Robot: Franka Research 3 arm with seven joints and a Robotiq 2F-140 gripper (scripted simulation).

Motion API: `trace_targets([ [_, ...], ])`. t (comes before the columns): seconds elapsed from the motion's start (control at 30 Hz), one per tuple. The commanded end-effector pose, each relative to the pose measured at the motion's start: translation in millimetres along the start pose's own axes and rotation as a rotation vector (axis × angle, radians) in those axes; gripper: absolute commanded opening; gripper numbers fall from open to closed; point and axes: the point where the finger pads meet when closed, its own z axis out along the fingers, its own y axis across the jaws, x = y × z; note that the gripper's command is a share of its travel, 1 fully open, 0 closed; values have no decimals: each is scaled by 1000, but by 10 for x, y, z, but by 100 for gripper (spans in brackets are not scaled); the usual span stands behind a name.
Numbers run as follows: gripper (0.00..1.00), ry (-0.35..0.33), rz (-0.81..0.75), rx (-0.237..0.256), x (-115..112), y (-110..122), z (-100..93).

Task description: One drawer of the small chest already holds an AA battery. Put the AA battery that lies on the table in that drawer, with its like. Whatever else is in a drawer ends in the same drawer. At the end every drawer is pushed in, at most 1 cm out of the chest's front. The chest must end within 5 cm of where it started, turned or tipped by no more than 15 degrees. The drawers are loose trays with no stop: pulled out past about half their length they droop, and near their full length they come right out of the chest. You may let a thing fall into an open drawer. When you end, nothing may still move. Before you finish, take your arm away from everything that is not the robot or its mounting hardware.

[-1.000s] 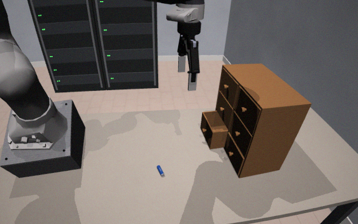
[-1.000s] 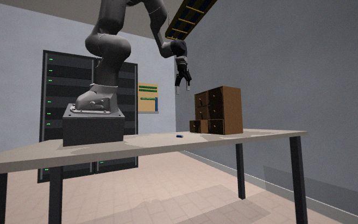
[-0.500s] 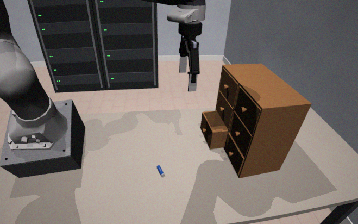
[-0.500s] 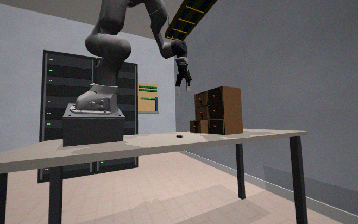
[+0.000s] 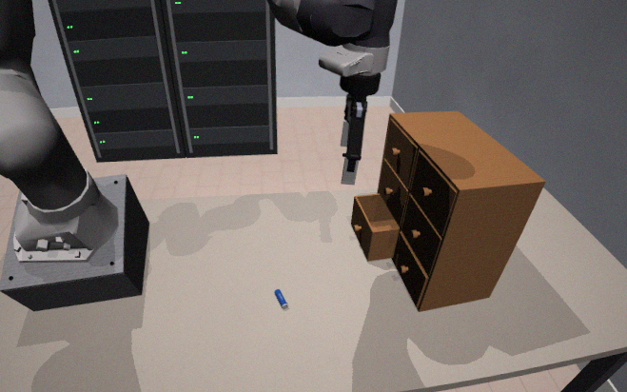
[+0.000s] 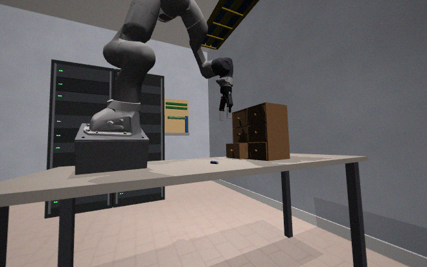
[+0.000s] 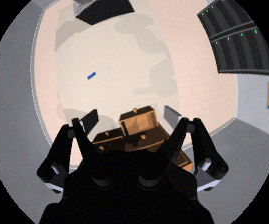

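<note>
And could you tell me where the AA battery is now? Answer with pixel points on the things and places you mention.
In the top view, the AA battery (image 5: 281, 299) (image 6: 214, 162) (image 7: 91, 75) lies on the table between the robot's base and the chest.

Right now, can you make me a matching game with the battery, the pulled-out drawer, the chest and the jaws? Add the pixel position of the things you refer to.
1. battery (image 5: 281, 299) (image 6: 214, 162) (image 7: 91, 76)
2. pulled-out drawer (image 5: 382, 245) (image 6: 242, 150) (image 7: 138, 124)
3. chest (image 5: 480, 233) (image 6: 277, 132)
4. jaws

A. brown, standing on the table
B. open, up in the air
C. blue, lying on the table
D. bottom row

Pairs: 1-C, 2-D, 3-A, 4-B
</note>
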Motion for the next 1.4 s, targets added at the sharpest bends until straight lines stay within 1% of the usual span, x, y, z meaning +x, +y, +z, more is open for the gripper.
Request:
trace_targets([
  [0.0, 100, 3, 154, -50, -228, 96, 158],
  [0.07, 100, 8, 202, -63, -316, 113, 241],
  [0.13, 100, 8, 202, -63, -316, 113, 241],
  [0.27, 100, 16, 270, -82, -443, 136, 361],
  [0.4, 100, 19, 299, -90, -496, 146, 411],
  [1.37, 100, 20, 302, -90, -502, 147, 417],
])
